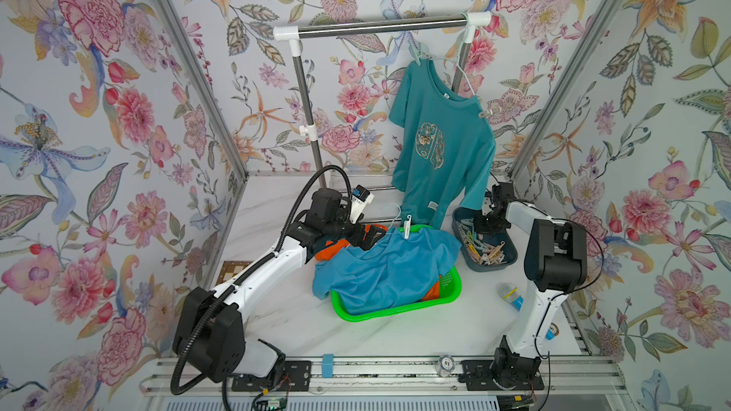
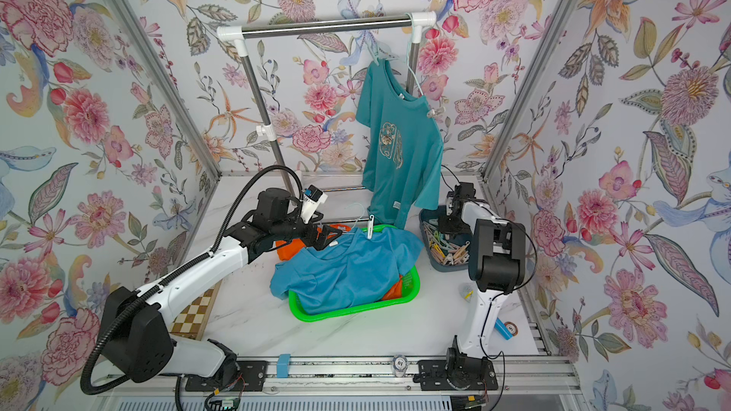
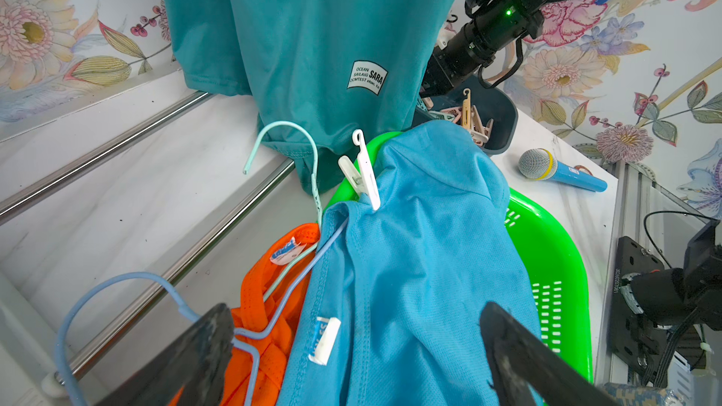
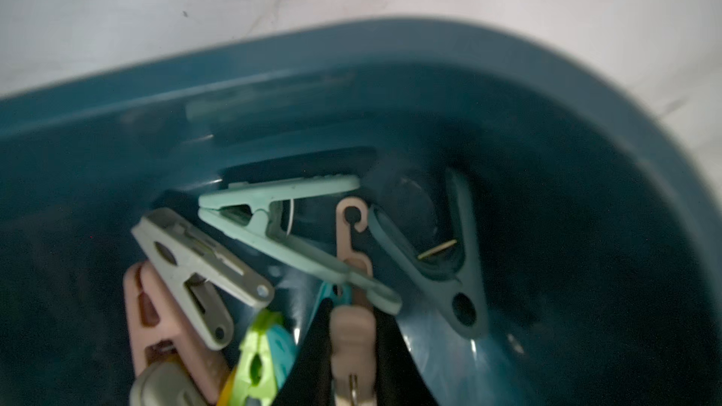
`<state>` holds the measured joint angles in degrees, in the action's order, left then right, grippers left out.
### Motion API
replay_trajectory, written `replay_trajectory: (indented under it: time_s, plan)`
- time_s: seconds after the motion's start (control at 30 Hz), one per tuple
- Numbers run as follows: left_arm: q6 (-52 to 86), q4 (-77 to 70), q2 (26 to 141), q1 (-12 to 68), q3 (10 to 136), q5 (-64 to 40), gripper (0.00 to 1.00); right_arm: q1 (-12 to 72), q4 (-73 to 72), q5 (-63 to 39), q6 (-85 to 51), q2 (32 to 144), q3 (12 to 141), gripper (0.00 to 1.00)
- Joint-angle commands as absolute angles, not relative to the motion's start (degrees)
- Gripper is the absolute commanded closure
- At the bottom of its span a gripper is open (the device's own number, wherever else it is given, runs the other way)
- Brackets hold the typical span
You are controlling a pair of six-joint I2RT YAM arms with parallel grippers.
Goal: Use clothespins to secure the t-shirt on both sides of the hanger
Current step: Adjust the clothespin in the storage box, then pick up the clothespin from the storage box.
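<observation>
Pinching 1 beige-pink clothespin (image 4: 351,333) in the dark blue bin (image 4: 547,83), far right, my right claw (image 4: 353,312) should lift straight up, I reckon, clear of neighbours; left claw (image 3: 355,308) spread above the blue t-shirt (image 3: 422,251).

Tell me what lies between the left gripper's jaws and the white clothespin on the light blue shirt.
In the left wrist view, light blue shirt fabric, its white neck tag and a blue hanger wire at the collar.

Hanging t-shirt (image 1: 443,144) crowds the blue bin (image 1: 492,266)
</observation>
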<state>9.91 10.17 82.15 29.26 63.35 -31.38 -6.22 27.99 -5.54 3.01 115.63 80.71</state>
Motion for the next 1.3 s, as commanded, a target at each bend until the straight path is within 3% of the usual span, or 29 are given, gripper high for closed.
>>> replay_trajectory:
  time_s: [0.0,0.33,0.7,0.83,1.0,1.27]
  plan:
    - [10.85,8.35,82.49,29.53,62.57,-33.30,0.00,-7.10,27.77,-9.62,0.90,112.03,78.59,0.86]
    - [11.72,7.75,81.39,29.53,62.05,-34.01,0.00,-7.70,27.48,-11.25,-1.15,109.73,76.38,0.91]
    - [12.39,6.94,79.82,29.75,61.11,-34.72,0.00,-7.83,26.77,-12.90,-2.80,108.89,73.51,0.69]
    - [12.48,6.86,79.80,29.71,61.07,-34.89,0.00,-8.09,26.26,-13.66,-3.40,109.75,73.54,0.72]
    - [12.82,6.77,80.24,29.70,61.17,-35.07,0.00,-8.06,26.27,-11.83,-3.69,111.06,74.72,0.63]
    - [13.18,6.59,81.10,29.86,61.35,-35.24,0.00,-7.86,26.11,-8.43,-4.57,112.94,78.12,0.80]
